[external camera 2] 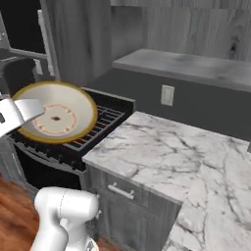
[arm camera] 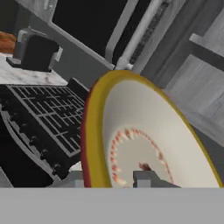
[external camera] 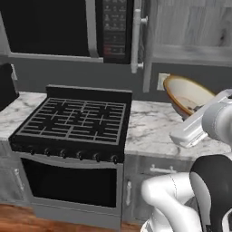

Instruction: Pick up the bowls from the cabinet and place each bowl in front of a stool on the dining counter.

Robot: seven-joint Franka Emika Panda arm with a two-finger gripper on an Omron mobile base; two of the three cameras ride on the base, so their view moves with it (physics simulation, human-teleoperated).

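Marble worktop (external camera: 152, 127) runs right of the black stove (external camera: 74, 120) in the left base view, with the microwave (external camera: 68, 27) and grey cabinet (external camera: 190, 27) above, and the cream bowl (external camera: 186, 95) hangs tilted in the air over the worktop at the end of the white arm. From the right base view the bowl (external camera 2: 59, 112) sits steeply tipped above the stove's near corner, clear of the worktop (external camera 2: 166, 157), below the cabinet shelf (external camera 2: 186, 66). Seen from the hand, the gripper (arm camera: 107, 179) is pinched on the bowl's (arm camera: 144, 135) yellow-brown rim, one fingertip (arm camera: 72, 179) outside and the other (arm camera: 144, 178) inside the bowl, with the stove grate (arm camera: 48, 118) behind.
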